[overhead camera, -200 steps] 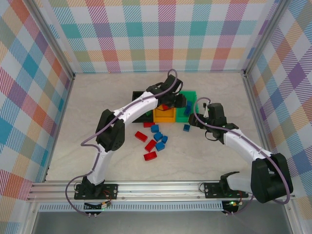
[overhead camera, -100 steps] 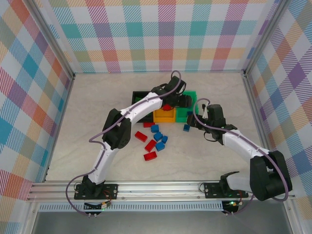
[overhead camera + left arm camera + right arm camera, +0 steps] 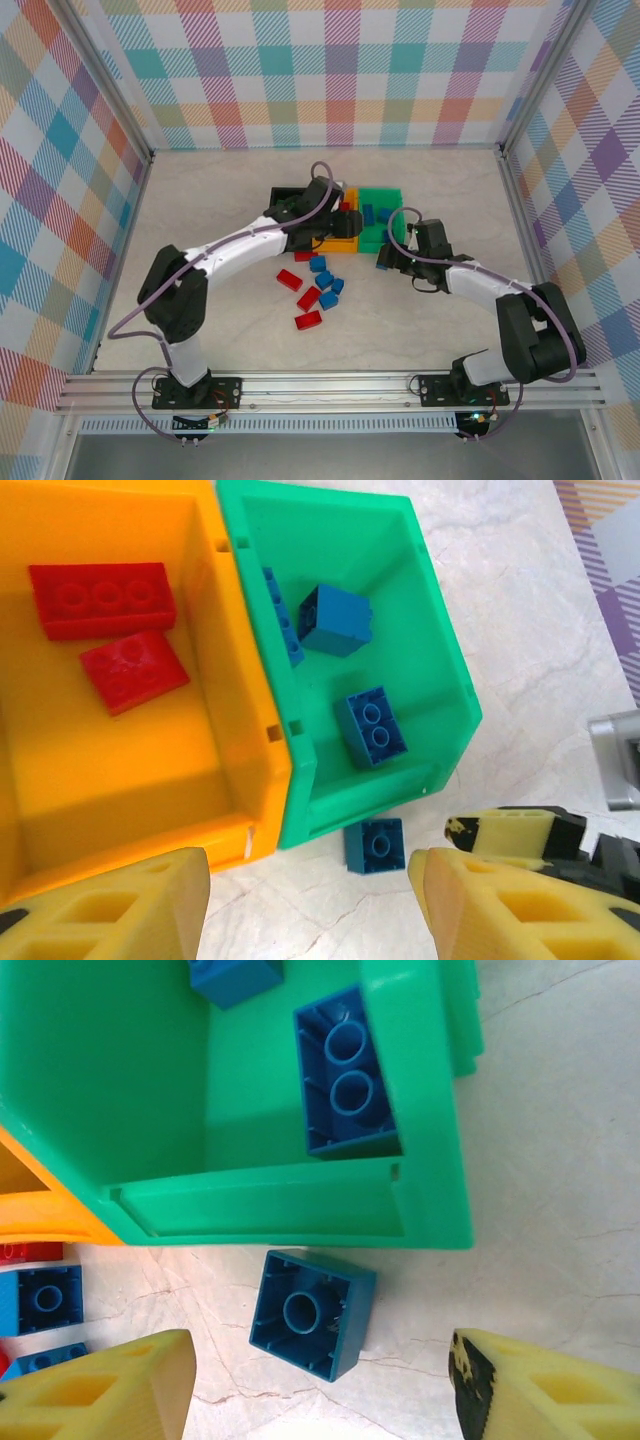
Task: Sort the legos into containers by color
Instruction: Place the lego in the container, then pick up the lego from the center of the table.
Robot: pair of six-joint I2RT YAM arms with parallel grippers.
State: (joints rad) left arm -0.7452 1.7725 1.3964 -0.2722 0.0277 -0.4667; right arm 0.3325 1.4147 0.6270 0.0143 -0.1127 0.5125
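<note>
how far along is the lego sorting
Done: two red bricks in the orange bin, three blue bricks in the green bin. In hand: nothing; left gripper open, right gripper open over a loose blue brick. Left: that one, plus a red-and-blue cluster on the table.

Red bricks [image 3: 100, 600] are seen in the orange bin [image 3: 235, 780] at upper left, and blue bricks [image 3: 372, 725] in the green bin [image 3: 445, 680] at centre. A black bin [image 3: 280, 190], a cream marbled table [image 3: 200, 220], pastel plaid walls [image 3: 340, 70] and yellow pads [image 3: 110, 1395] are also shown.
</note>
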